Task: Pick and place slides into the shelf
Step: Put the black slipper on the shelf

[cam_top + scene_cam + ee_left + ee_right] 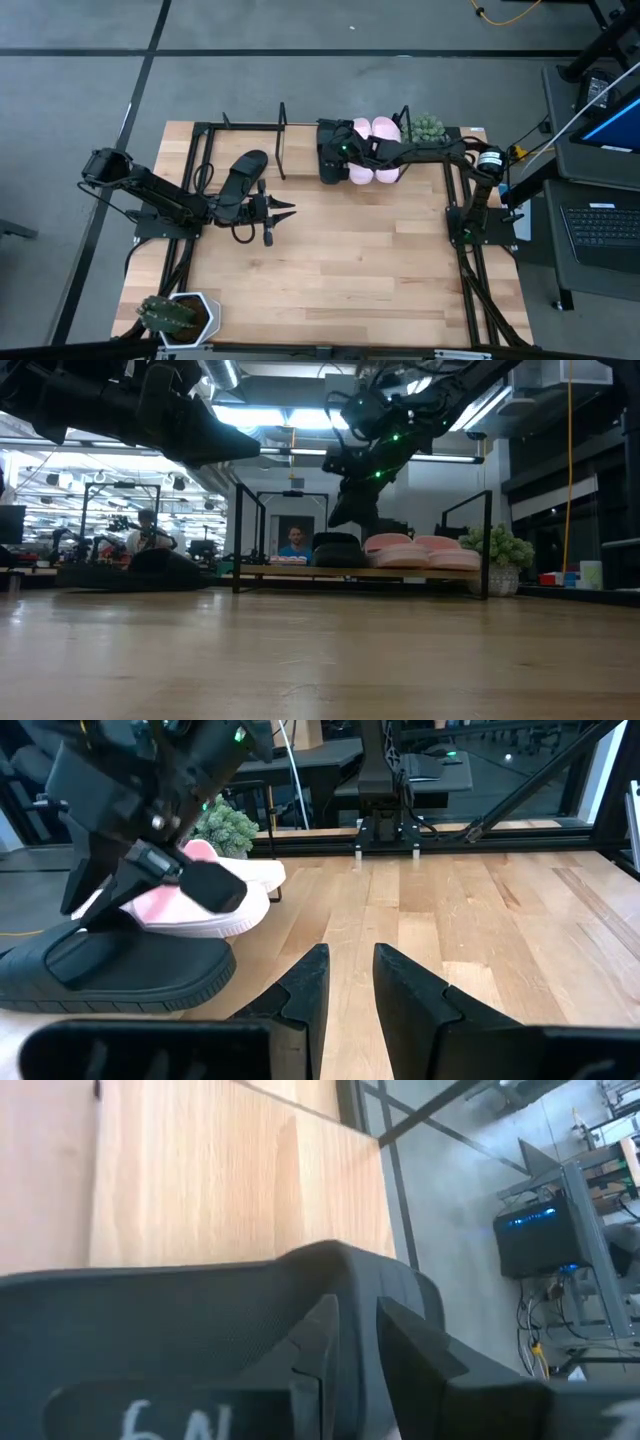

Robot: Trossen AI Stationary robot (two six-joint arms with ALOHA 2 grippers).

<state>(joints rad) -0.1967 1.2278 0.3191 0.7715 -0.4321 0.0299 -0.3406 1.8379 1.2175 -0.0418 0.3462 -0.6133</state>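
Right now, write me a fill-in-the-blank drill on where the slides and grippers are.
1. The shelf holds ___ pink slides.
2. The right gripper is at the ___ slide on the shelf.
3. The other black slide lies on the ___, beside the left gripper.
4. Counting both colours, ___ slides are on the shelf.

Missing words: two; black; table; three
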